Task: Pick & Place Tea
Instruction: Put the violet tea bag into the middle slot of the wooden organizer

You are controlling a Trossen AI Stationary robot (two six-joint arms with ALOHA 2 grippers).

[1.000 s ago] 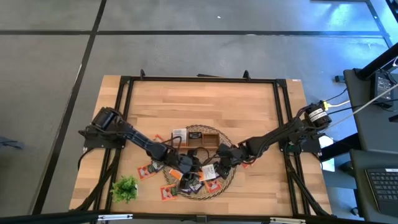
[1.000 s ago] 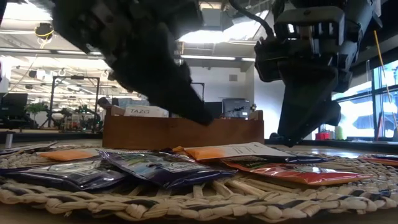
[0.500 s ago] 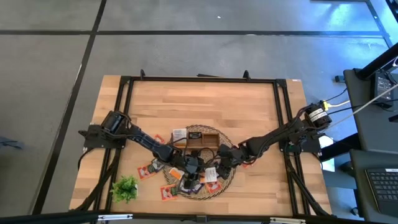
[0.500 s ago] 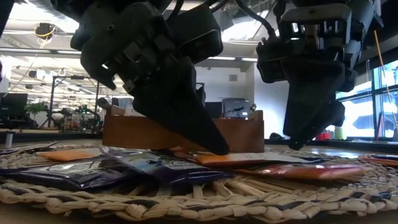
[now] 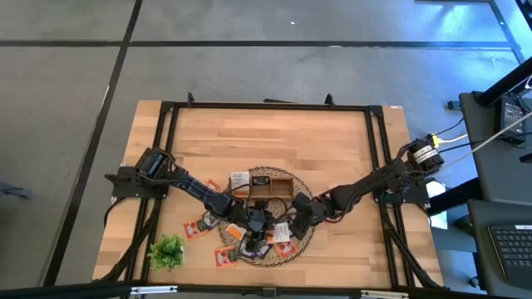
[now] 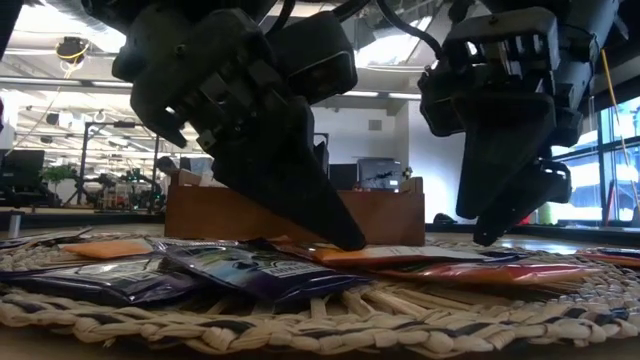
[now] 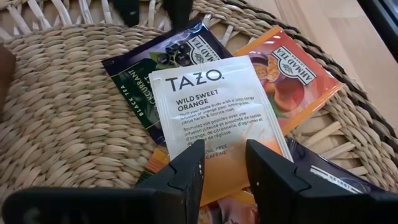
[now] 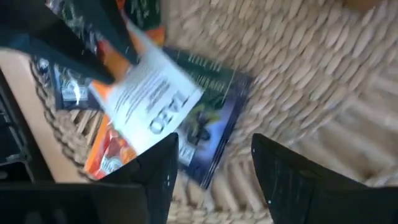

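Note:
Several tea sachets lie flat in a loose pile on the round wicker mat. On top is a white TAZO sachet with an orange end, overlapping a dark sachet and an orange one. My left gripper stands down on the white sachet, fingers close together. My right gripper is open and hovers just above the mat, right of the pile, touching nothing. In the low view the left gripper reaches the pile and the right gripper hangs clear. My left gripper is at the white TAZO sachet's orange end, which lies beneath the narrow gap between the two fingers, not pinched. The fingers slant down from above and from the table's left. The sachet lies flat on the pile, not lifted.
The brown wooden tray stands on the mat's far side, close behind both grippers, with a sachet upright in its left compartment. More sachets lie on the table left of the mat. A green sprig lies near the left front corner.
My left gripper has swung toward the table's right and come down onto the sachet pile, then stayed there. My right gripper has tipped slightly and stayed above the mat.

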